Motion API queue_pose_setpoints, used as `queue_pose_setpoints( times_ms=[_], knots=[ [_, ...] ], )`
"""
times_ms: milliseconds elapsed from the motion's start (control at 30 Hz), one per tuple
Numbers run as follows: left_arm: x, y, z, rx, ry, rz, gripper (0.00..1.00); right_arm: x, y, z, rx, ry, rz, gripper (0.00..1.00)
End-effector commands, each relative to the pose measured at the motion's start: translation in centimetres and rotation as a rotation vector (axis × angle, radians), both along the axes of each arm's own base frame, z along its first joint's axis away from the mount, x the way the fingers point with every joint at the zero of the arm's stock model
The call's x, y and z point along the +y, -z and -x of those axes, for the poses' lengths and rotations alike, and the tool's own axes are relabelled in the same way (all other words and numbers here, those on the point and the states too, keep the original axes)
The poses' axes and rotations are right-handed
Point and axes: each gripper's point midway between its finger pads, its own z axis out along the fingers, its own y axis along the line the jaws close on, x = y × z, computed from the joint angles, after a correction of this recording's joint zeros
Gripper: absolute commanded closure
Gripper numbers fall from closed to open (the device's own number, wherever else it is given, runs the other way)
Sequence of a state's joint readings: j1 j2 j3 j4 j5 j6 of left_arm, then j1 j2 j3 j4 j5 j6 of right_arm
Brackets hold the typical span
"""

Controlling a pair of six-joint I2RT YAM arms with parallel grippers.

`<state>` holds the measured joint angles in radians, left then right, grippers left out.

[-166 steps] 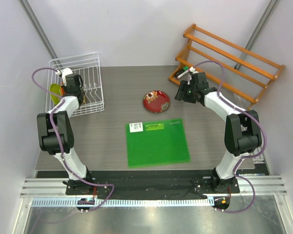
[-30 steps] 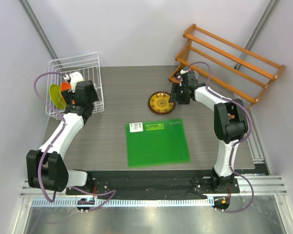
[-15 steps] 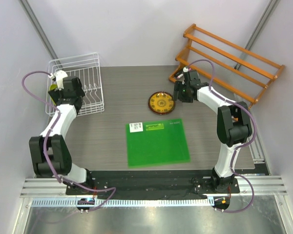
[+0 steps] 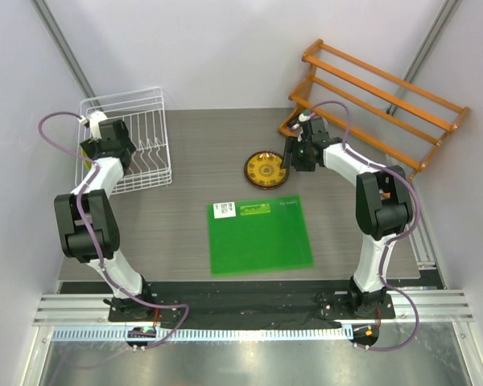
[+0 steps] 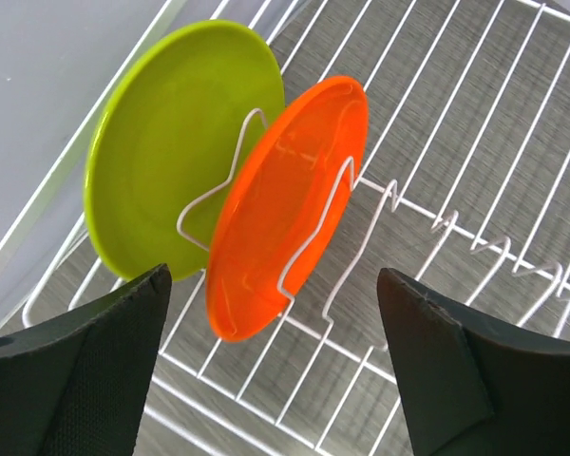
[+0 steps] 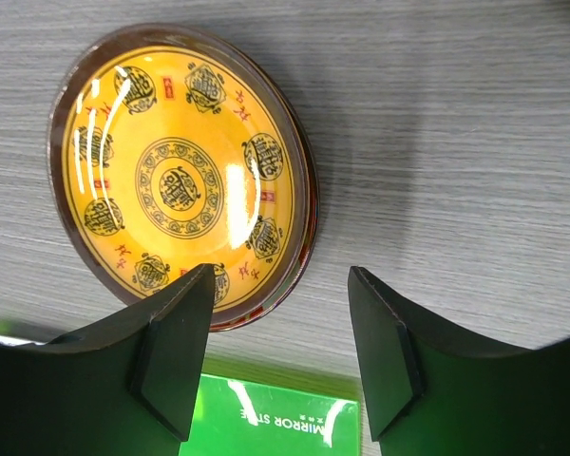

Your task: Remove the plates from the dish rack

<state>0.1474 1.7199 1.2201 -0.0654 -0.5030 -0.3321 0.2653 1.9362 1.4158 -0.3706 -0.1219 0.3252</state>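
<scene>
Grey wood-grain bench (image 4: 201,153) sat between pale walls, with an orange slatted shelf rack (image 4: 378,88) in the far right corner and a green mat (image 4: 259,235) at the middle. The left claw (image 5: 274,285) hung spread wide over the white wire dish rack (image 5: 475,142), gripping nothing. Inside the rack, the lime green plate (image 5: 171,142) and the orange plate (image 5: 285,209) leaned between prongs. The right claw (image 6: 280,275), spread and empty, hovered over the rim of the yellow patterned plate (image 6: 180,180), which lay on top of the red plate beside the mat.

Green square mat (image 4: 260,236) at centre, orange wooden shelf rack (image 4: 382,100) back right
</scene>
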Motion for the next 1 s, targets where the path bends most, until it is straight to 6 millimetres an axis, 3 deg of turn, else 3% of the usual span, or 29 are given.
queue_pose_setpoints(
  times_ms=[0, 267, 400, 567, 767, 967],
  knots=[
    [1.3, -1.4, -2.2, -0.069, -0.002, -0.007, 0.15, 0.7, -0.5, -0.8, -0.028, -0.028, -0.026, 0.37],
    [2.7, 0.4, -2.6, -0.043, -0.033, -0.008, 0.32, 0.7, -1.3, -0.8, -0.044, -0.032, -0.027, 0.38],
    [2.7, 0.5, -2.3, -0.046, -0.036, -0.006, 0.51, 0.7, -1.1, -0.8, -0.041, -0.033, -0.027, 0.38],
    [2.7, 0.5, -2.2, -0.042, -0.036, -0.008, 0.67, 0.8, -0.9, -0.7, -0.035, -0.034, -0.029, 0.38],
    [2.6, -0.3, -2.0, -0.046, -0.028, -0.014, 0.97, 0.8, -0.8, -0.7, -0.034, -0.035, -0.028, 0.38],
    [2.7, -1.9, -0.8, -0.035, -0.026, -0.049, 1.0, 0.7, -1.5, -0.6, -0.046, -0.03, -0.029, 0.38]
  ],
)
